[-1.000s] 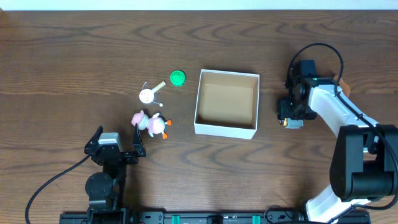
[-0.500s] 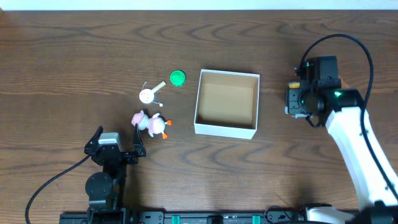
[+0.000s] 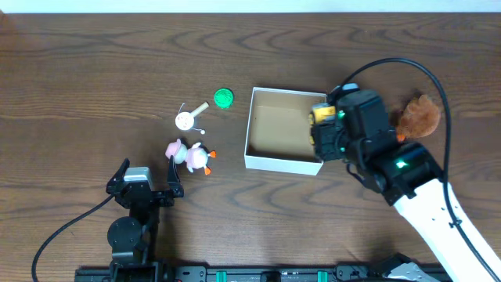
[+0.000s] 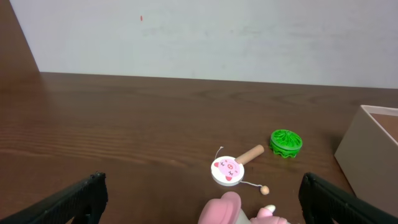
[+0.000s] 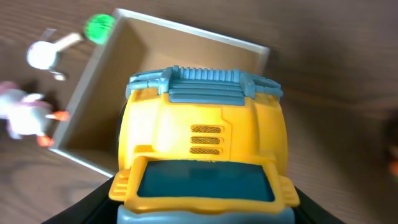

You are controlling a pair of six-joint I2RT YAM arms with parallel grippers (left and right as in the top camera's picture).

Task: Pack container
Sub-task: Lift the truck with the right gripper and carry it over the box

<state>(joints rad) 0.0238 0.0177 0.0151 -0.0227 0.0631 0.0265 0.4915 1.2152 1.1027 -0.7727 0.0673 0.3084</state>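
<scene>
Right gripper (image 3: 324,131) clamped on 1 yellow-and-blue toy truck (image 5: 202,146) above container (image 3: 283,164) right wall; left gripper (image 3: 149,175) fingers apart.

Dark wood-grain table (image 3: 78,63), pale wall (image 4: 205,37) behind. Green ridged disc (image 3: 224,98) lying flat. Near it, white round rattle drum (image 3: 185,120) with pink pig face, short wooden handle, bead on string. Nearer the front edge, pink toy (image 3: 176,150) touching white duck figure (image 3: 199,160) with orange feet. Brown furry toy (image 3: 415,117) well apart on the right side. Yellow toy truck (image 5: 202,143), blue-grey grille, dark windscreen, filling right wrist view.
</scene>
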